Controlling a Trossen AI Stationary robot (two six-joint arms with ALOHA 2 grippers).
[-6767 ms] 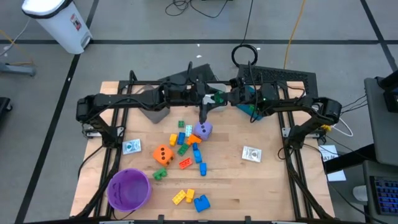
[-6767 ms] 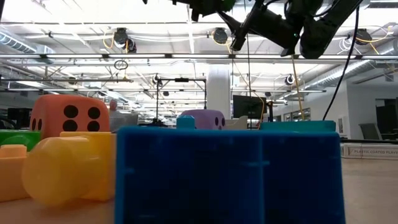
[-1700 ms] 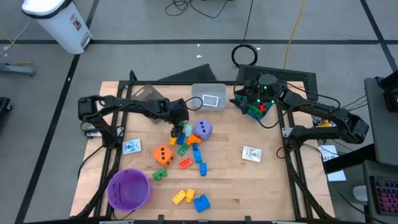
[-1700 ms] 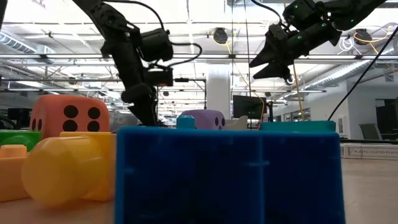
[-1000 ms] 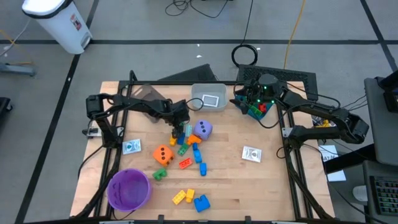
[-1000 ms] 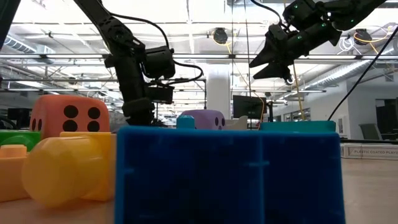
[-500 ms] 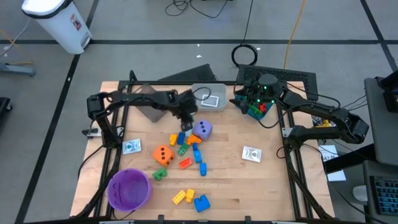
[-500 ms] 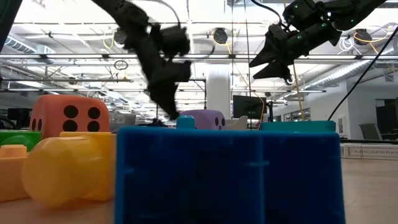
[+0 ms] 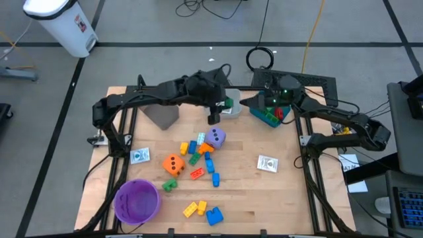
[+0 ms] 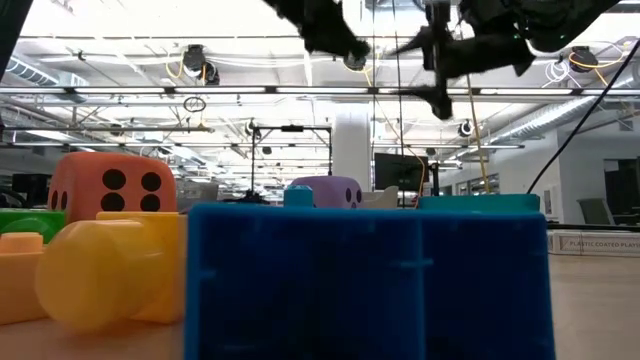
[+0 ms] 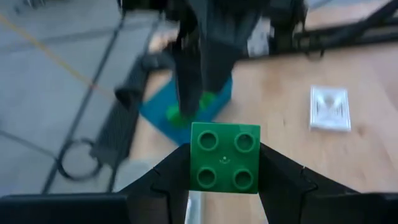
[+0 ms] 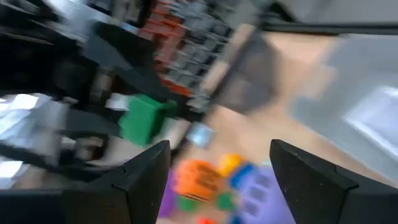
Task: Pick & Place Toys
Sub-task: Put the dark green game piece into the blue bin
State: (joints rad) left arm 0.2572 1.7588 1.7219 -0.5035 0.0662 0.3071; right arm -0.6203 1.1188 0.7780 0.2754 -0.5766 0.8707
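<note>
My left gripper (image 9: 223,106) is high over the table's far middle, shut on a green four-stud brick (image 11: 225,163), also seen in the right wrist view (image 12: 142,118). My right gripper (image 12: 217,180) stands open and level just to its right (image 9: 255,102), facing it, with nothing between its fingers. The other toys lie on the wood: a heap of small bricks with a purple die (image 9: 215,138) and an orange die (image 9: 173,164), loose bricks (image 9: 206,213) near the front edge, and two whitish cards (image 9: 139,156) (image 9: 268,163). My left gripper pinches the green brick by two opposite sides (image 11: 194,163) between its two fingers. The fingers point toward the table's right, slanting down. The brick is lifted clear of the table, its studded top toward the wrist camera.
A teal bin (image 9: 268,118) sits at the far right below my right gripper. A pale bin (image 9: 232,111) is under my left gripper, and a grey bin (image 9: 162,116) stands at the far left. A purple bowl (image 9: 137,201) stands at the near left corner.
My left gripper has risen from the brick heap with the green brick, swung toward the table's far right up to my right gripper, and tipped from pointing steeply down toward level. My right gripper has moved down and sideways and rolled about its wrist.
</note>
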